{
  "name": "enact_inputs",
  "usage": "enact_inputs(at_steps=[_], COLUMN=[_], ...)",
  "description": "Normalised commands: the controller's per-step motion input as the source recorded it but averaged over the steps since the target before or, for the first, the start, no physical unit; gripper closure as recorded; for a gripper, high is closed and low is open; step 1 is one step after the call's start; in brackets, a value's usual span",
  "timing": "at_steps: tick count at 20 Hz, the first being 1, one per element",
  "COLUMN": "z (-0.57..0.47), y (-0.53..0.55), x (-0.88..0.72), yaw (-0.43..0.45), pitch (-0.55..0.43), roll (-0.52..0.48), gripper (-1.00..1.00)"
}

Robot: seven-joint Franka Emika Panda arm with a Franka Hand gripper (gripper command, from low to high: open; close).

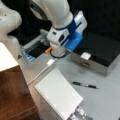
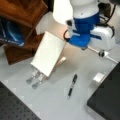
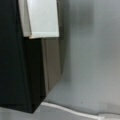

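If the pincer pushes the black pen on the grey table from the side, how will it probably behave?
The pen is slim and round, lying flat on the smooth table, so it would probably roll or spin rather than slide straight. It looks stiff and light. Nothing touches it in both front views, so little would stop it.

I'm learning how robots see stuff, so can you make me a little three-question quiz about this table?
1. True or false: the pen lies on top of the notebook.
2. Which lies nearest the pen in a front view? A) the notebook B) the wooden shelf C) the white cable
3. Fill the gap: the small white block sits on the edge of the black ____.

Key
1. False: the pen lies on the bare grey table, apart from the notebook.
2. A
3. box

The gripper itself shows in both front views, open above the table.
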Motion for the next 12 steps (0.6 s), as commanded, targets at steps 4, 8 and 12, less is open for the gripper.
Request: enact_inputs(at_steps=[4, 8, 12], z=[-0.26, -0.17, -0.09], y=[0.12, 0.12, 0.10], x=[0.13, 0.13, 0.14], yaw=[0.055, 0.038, 0.020], pitch=[-0.017, -0.009, -0.045], roll=[0.352, 0.278, 0.230], gripper=[-1.00, -1.00, -1.00])
